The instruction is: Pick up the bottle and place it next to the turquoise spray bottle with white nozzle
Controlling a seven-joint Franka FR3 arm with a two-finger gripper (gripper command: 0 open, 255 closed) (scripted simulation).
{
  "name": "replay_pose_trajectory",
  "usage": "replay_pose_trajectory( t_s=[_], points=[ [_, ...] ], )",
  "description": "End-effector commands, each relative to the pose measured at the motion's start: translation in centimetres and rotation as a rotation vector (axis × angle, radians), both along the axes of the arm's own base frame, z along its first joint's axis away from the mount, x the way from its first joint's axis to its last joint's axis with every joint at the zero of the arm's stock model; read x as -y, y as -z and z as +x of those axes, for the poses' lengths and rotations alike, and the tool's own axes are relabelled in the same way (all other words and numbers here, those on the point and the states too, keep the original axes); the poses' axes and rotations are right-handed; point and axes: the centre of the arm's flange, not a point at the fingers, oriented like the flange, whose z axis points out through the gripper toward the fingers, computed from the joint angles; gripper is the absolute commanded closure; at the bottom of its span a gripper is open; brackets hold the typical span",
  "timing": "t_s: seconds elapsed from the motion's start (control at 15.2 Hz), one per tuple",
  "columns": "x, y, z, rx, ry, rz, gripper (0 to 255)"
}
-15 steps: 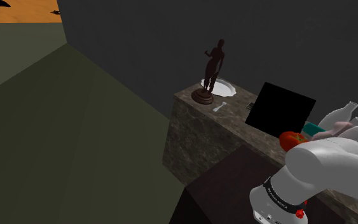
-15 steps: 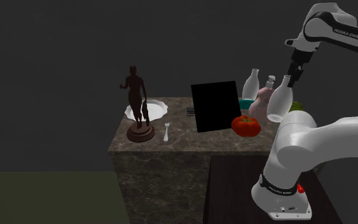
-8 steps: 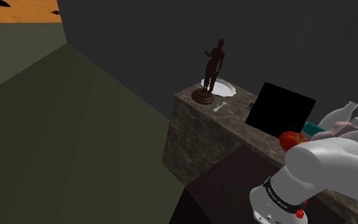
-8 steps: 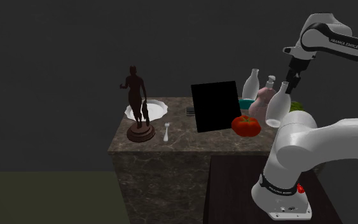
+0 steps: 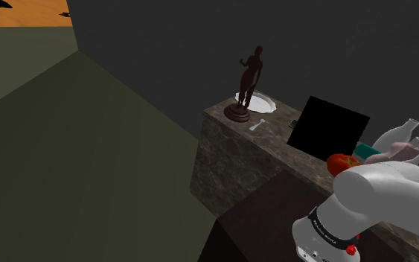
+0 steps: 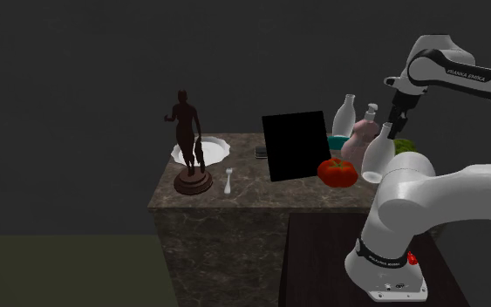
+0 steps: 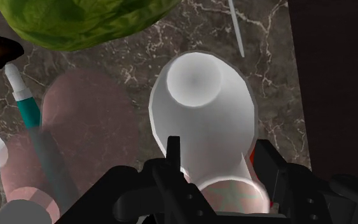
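Observation:
My gripper (image 6: 395, 131) is shut on the neck of a white bottle (image 6: 375, 157), which hangs upright just above the marble counter (image 6: 235, 199), at its end nearest the robot stand. In the wrist view the fingers (image 7: 173, 153) clasp the white bottle (image 7: 199, 108), whose round base points down at the counter. Right beside it stands a pale pink pump bottle (image 7: 88, 127), and past that the turquoise spray bottle (image 7: 26, 109) with its white nozzle. In the second exterior view the turquoise bottle (image 6: 335, 142) lies half hidden behind the pink one (image 6: 361, 138).
Another white bottle (image 6: 345, 113) stands behind the group. A red tomato (image 6: 337, 172) and a green leafy vegetable (image 7: 82, 19) flank the held bottle. A black panel (image 6: 296, 146), a dark statuette (image 6: 189, 144), a white plate (image 6: 210, 150) and a spoon (image 6: 228, 180) occupy the counter's other half.
My gripper has come down with the white bottle and shifted slightly toward the second exterior view's left, closer to the pink bottle and the counter.

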Motion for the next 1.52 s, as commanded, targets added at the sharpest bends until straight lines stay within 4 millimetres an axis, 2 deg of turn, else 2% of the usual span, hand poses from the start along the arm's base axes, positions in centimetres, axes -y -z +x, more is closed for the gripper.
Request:
replay_pose_trajectory(
  t_s=[0.0, 0.46, 0.53, 0.86, 1.12, 1.45],
  points=[
    [0.0, 0.8, 0.0, 0.0, 0.0, -0.001, 255],
    [0.0, 0.8, 0.0, 0.0, 0.0, -0.001, 255],
    [0.0, 0.8, 0.0, 0.0, 0.0, -0.001, 0],
    [0.0, 0.8, 0.0, 0.0, 0.0, -0.001, 0],
    [0.0, -4.2, -0.4, 0.0, 0.0, -0.001, 0],
    [0.0, -4.2, -0.4, 0.0, 0.0, -0.001, 0]
  ],
)
